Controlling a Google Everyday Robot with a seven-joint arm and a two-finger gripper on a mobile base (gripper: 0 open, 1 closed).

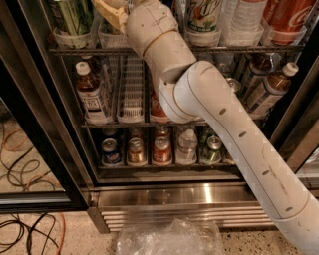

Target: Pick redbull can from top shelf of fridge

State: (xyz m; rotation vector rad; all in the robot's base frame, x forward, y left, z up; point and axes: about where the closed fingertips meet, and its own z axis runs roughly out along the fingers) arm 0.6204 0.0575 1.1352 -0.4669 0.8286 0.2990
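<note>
My gripper [111, 12] is at the top edge of the view, reaching into the fridge [30, 119] at the top shelf [259, 49]. It sits over a clear plastic lane cup [110, 39], just right of the green striped can [73, 15]. My white arm [219, 124] runs down to the lower right and covers the middle of the shelves. The redbull can is hidden behind my gripper and arm or lies above the view.
On the top shelf to the right stand a printed can [204, 14], a white bottle [245, 15] and a red cola can [289, 15]. Bottles [91, 94] and a ribbed lane [132, 89] are below, then cans [135, 152]. The floor holds a plastic bag [169, 239] and cables [25, 229].
</note>
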